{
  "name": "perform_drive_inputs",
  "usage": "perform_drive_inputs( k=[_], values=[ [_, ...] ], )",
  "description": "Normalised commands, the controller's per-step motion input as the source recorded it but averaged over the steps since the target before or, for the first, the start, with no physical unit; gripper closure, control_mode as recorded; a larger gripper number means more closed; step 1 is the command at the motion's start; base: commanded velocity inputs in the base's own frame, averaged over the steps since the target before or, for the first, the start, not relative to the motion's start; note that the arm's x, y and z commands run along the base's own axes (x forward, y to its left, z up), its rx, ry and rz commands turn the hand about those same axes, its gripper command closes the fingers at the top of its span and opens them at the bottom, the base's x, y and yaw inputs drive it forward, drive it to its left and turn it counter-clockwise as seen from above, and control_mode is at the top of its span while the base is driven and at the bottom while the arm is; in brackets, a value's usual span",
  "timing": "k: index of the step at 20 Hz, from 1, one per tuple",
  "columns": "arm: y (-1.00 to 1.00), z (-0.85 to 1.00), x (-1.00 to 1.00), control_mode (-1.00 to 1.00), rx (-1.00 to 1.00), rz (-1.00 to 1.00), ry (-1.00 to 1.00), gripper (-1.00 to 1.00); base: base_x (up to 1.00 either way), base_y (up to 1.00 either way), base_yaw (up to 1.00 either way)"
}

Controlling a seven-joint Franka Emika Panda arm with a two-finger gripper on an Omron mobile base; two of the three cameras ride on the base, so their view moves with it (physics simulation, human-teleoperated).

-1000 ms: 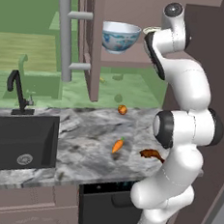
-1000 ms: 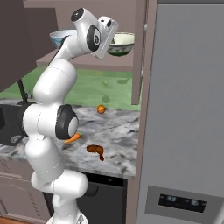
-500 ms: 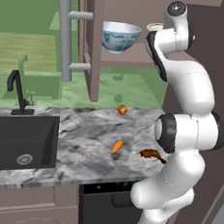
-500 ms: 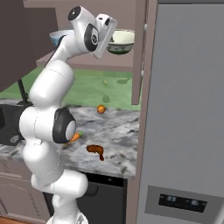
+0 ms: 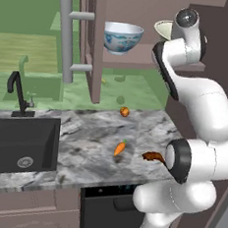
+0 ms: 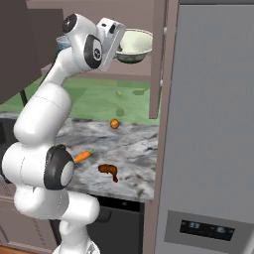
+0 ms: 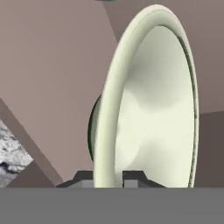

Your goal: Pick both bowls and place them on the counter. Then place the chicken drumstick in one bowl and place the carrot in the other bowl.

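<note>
The shallow cream bowl with its pale green outside (image 6: 133,45) is held tilted, lifted off the brown cabinet shelf (image 5: 140,62), at about one o'clock in the left base view and twelve o'clock in the right. In the hand view its rim (image 7: 109,131) runs straight down between the two dark fingertips, one on the inside wall and one on the outside. The end effector (image 7: 108,178) is closed to a narrow gap on that rim, so it has hold of the bowl.

At nine o'clock from this bowl in the left base view, the deep white bowl with blue pattern (image 5: 122,38) rests on the same shelf, well apart from the arm's hand.

Below, on the grey and white marbled stone desk (image 5: 82,152), the small orange carrot with a green tip (image 5: 120,147) lies near the middle. The dark brown glossy chicken drumstick (image 6: 108,171) lies just beside it at three o'clock, and a small round orange-red fruit (image 5: 124,111) sits toward the back. The black sink (image 5: 17,143) is at nine o'clock.

The step in hand looks like the first: fetching a bowl off the shelf. Next, the bowl likely needs moving clear of the shelf edge, drawing out past the cabinet door, and lowering level onto bare stone away from the food.
</note>
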Motion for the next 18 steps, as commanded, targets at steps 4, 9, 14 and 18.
perform_drive_inputs(
  k=[4,9,14,18],
  values=[
    [0.22,-0.05,-0.72,-1.00,-0.02,0.00,0.00,1.00,0.00,0.00,0.00],
    [0.27,-0.21,-0.70,-1.00,-0.06,0.00,0.00,1.00,0.00,0.00,0.00],
    [0.31,-0.29,-0.63,-1.00,-0.03,0.00,0.02,1.00,0.00,0.00,0.00],
    [0.29,-0.35,-0.49,-1.00,0.00,0.00,0.08,1.00,0.00,0.00,0.00]
  ],
)
